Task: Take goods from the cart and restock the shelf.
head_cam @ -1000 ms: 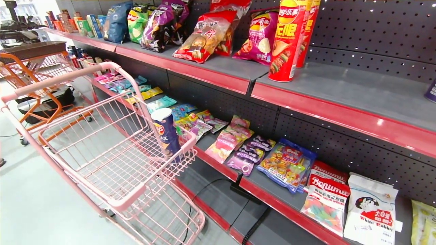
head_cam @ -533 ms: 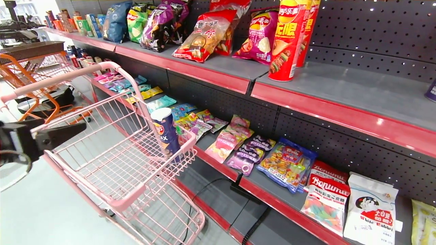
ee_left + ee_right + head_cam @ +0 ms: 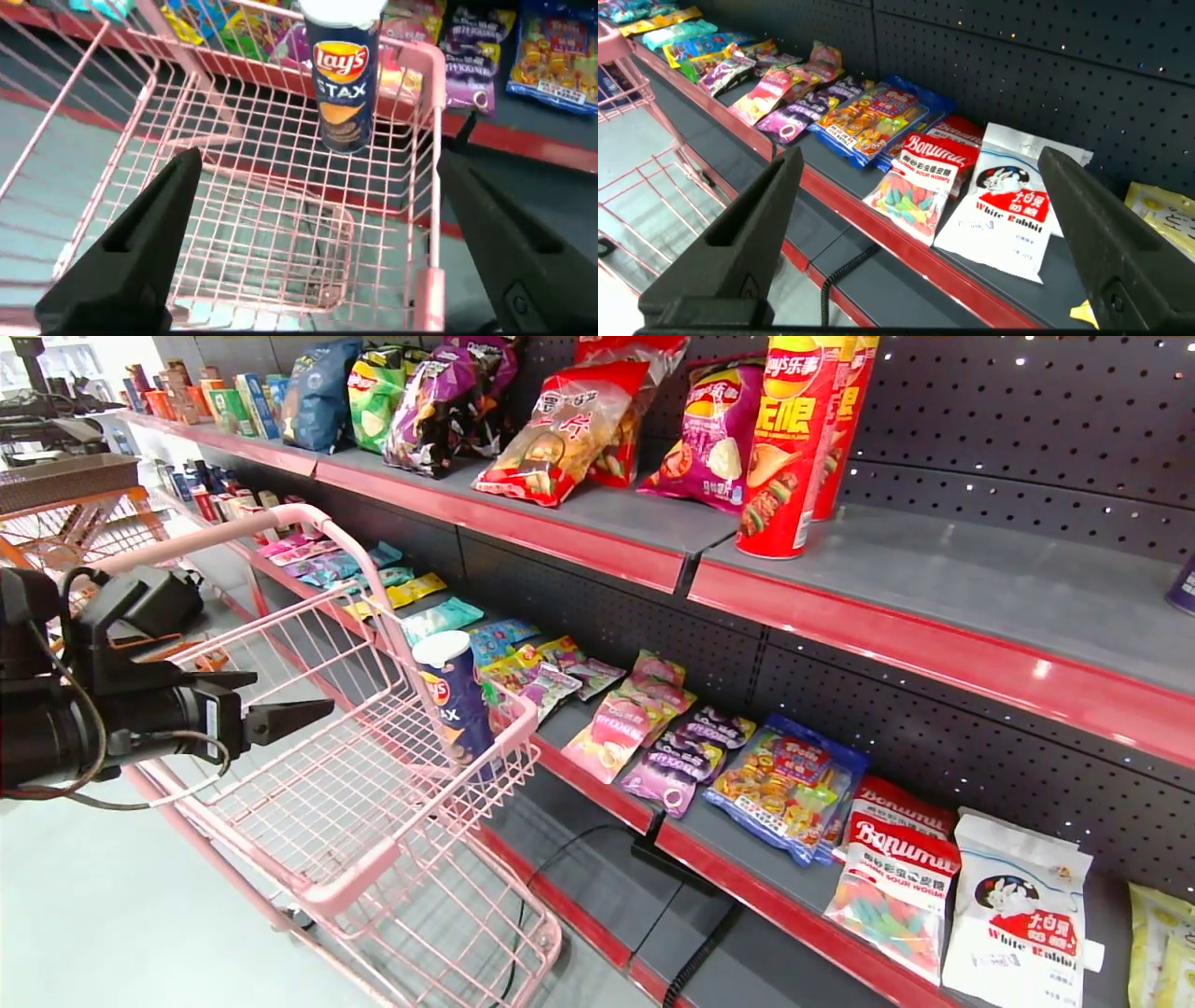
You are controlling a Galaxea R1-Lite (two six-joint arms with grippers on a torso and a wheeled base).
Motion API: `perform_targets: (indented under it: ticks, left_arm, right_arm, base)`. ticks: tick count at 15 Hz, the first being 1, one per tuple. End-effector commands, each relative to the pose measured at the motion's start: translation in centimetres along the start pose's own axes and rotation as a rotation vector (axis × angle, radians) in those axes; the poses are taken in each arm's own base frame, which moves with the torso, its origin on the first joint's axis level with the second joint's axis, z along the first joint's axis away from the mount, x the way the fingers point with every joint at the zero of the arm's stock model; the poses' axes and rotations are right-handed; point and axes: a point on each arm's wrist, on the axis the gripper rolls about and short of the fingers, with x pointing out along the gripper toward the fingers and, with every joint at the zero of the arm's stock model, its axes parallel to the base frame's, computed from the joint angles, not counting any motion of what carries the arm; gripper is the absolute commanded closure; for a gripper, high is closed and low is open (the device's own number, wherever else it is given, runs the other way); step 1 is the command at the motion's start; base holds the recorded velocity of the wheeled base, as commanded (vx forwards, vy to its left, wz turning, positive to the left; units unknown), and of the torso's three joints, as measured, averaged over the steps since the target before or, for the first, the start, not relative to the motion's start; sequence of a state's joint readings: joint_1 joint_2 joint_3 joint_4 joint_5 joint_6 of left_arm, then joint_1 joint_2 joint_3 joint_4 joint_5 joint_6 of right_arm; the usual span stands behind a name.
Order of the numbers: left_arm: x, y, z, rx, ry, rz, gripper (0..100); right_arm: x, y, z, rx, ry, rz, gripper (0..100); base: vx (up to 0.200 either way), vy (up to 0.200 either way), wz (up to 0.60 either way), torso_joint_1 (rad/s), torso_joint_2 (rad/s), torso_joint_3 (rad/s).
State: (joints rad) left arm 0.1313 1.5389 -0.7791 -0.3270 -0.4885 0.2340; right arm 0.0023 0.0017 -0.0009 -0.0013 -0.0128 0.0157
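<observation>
A blue chip can [image 3: 455,705] with a white lid stands upright in the pink cart [image 3: 350,887], in the corner nearest the shelf. My left gripper [image 3: 294,698] hangs open over the cart's basket, short of the can [image 3: 345,79] and apart from it; in the left wrist view its fingers [image 3: 140,243] spread wide over the wire floor. The upper shelf [image 3: 980,588] has bare grey room beside two tall red chip cans [image 3: 789,448]. My right gripper [image 3: 915,243] is open and holds nothing, out in front of the lower shelf [image 3: 878,219] of candy bags.
Chip bags [image 3: 560,429] line the upper shelf to the left of the red cans. Candy bags [image 3: 784,784] and a white bag [image 3: 1013,210] lie on the lower shelf. An orange cart [image 3: 56,523] stands behind the pink one. A black cable [image 3: 691,961] lies on the bottom shelf.
My left arm has come in from the left and moved over the cart's basket toward the blue can. The can and the shelf goods have not moved.
</observation>
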Motion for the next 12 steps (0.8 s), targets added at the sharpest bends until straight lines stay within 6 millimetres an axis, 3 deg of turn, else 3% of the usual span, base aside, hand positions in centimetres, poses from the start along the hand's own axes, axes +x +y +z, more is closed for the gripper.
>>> perform_targets:
  ticks: [1,3,6,12]
  left_arm:
    - [1.4,0.6,-0.8,-0.013,0.027,-0.024,0]
    - [2.6,1.1,-1.1,0.0,0.014,-0.048,0]
    - [6.8,2.3,-1.2,0.05,-0.046,-0.07,0]
    - [12.8,1.3,-1.1,0.107,-0.104,-0.141,0]
  right_arm:
    - [0.0,0.0,0.0,0.0,0.0,0.001,0]
    - [0.0,0.0,0.0,0.0,0.0,0.001,0]
    - [0.0,0.0,0.0,0.0,0.004,0.001,0]
    - [0.0,0.0,0.0,-0.002,0.002,0.001,0]
  base:
    - [0.0,0.0,0.0,0.0,0.0,0.0]
    - [0.0,0.0,0.0,0.0,0.0,0.0]
    - [0.0,0.0,0.0,0.0,0.0,0.0]
    - [0.0,0.0,0.0,0.0,0.0,0.0]
